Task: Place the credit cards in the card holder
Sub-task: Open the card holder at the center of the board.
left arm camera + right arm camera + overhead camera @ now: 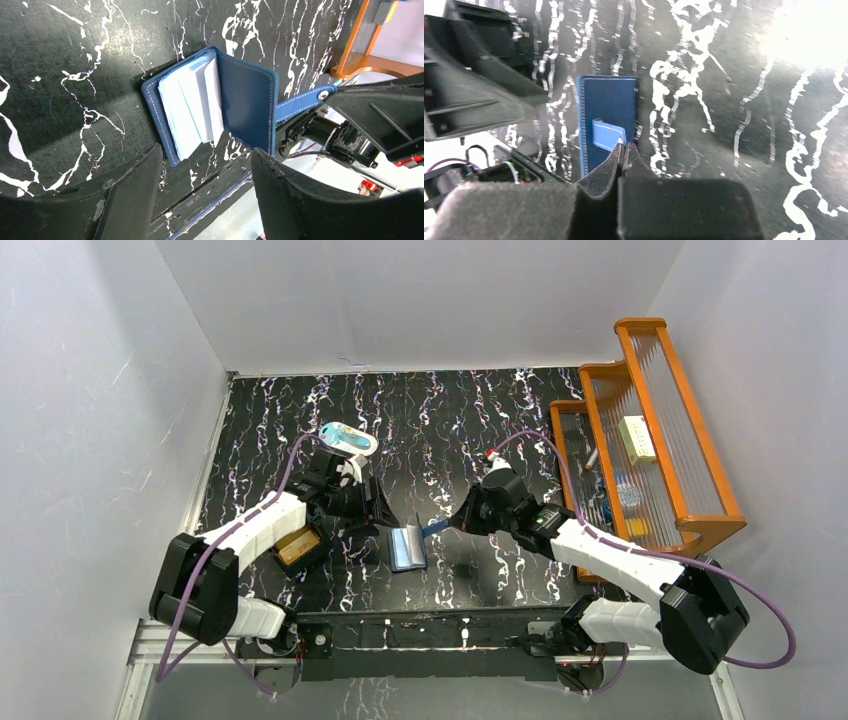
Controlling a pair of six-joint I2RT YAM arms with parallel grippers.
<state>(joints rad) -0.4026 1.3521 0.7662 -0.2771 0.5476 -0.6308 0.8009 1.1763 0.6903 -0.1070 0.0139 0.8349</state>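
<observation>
The navy card holder (408, 546) lies half open on the black marbled table, its pale inner pockets (192, 107) fanned up. My right gripper (447, 526) is shut on its snap tab (608, 134) and holds the cover lifted; the jaws (623, 148) are pressed together on the tab's end. My left gripper (384, 516) is open and empty, just left of the holder, its fingers (135, 190) hovering above the table. A golden-tan card (293, 545) lies in a small black box tray. No white cards show clearly.
The black box tray (312, 552) sits under my left arm. A pale-blue-and-white oval item (348, 438) lies behind the left gripper. An orange stepped rack (640, 430) with small items stands along the right edge. The table's near edge runs close below the holder.
</observation>
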